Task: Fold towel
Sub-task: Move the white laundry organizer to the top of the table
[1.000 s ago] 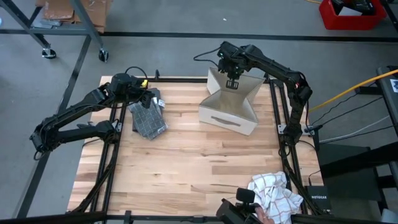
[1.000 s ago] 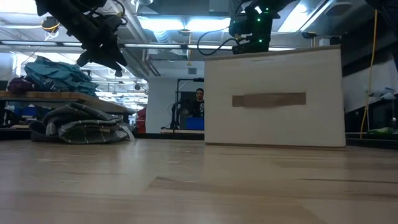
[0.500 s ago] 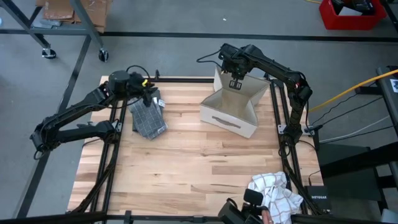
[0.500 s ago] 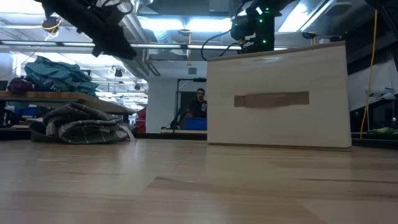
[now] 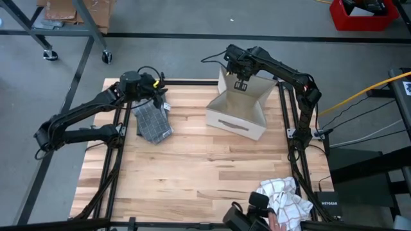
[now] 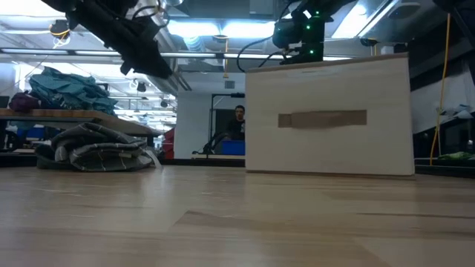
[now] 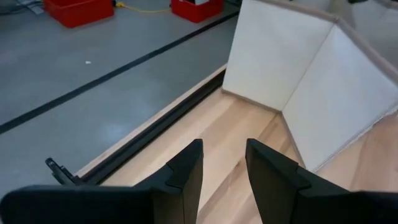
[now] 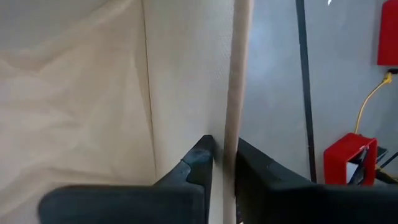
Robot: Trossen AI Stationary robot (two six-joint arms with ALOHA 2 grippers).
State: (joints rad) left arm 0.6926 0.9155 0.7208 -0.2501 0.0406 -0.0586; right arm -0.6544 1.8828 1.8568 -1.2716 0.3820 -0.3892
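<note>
folded grey checked towel (image 5: 153,122) flat on the table's left-rear part

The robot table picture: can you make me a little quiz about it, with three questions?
1. True or false: the right tool pinches the box wall.
2. Where is the dark folded towel? A) inside the box B) on the table below the left tool C) on the floor
3. What lies at the table's near right corner?

Key: 1 true; 2 B; 3 a crumpled white checked towel.
</note>
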